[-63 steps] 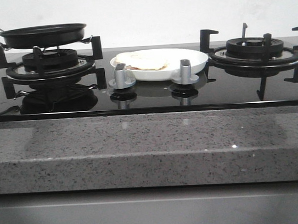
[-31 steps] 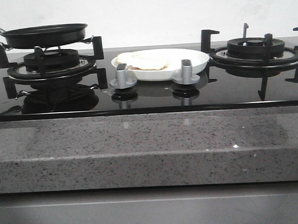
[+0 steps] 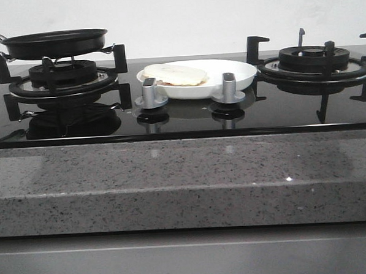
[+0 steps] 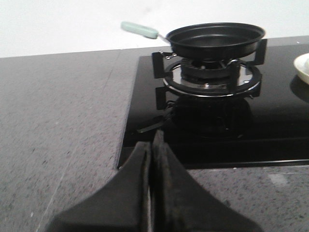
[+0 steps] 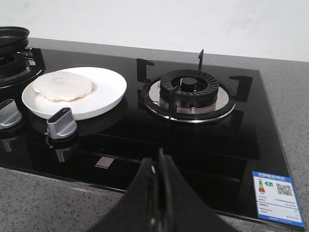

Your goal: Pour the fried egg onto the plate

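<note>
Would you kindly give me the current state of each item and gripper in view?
fried egg: lying flat on the plate
plate: on the hob between burners
frying pan: empty, on its burner
left gripper: shut, empty
right gripper: shut, empty

Only the ends of the two arms are seen, each in its own wrist view. The left gripper (image 4: 152,145) is made up of two matte black, wedge-shaped fingers (image 4: 137,166) that broaden from narrow tips into a wide, sloping base; the surface looks slightly worn, and a pale line is visible along the seam. The right gripper (image 5: 158,162) is formed of the same black tapered fingers (image 5: 169,193), with a thin light strip showing between them. No cables, screws or markings are visible.
</note>
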Available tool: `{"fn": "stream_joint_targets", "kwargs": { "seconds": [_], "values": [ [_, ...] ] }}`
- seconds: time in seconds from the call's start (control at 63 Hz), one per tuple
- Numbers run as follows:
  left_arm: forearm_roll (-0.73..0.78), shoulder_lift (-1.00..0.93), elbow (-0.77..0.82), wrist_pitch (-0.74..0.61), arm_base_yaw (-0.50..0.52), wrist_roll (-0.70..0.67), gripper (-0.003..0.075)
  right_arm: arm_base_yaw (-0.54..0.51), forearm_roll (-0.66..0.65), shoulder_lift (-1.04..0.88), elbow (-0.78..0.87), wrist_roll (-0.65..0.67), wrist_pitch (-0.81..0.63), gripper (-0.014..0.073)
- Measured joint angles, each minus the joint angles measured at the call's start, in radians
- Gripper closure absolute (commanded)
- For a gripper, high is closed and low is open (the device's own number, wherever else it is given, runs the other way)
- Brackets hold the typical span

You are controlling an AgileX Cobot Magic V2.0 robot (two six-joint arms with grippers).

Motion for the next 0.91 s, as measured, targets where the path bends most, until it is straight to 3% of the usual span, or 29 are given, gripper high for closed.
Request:
{"fn": "stream_joint_targets", "kwargs": {
  "seconds": [0.206,0.905],
  "values": [
    [-0.03,-0.121,0.13,-0.032,0.049,0.0,0.0741,0.0,0.0,0.0,0.0,0.0,-0.002,0.0712],
    [-0.077,-0.121,0.132,-0.082,0.051,-0.001,0.0741,0.0,0.0,0.0,0.001,0.0,-0.002,0.0712]
  ]
}}
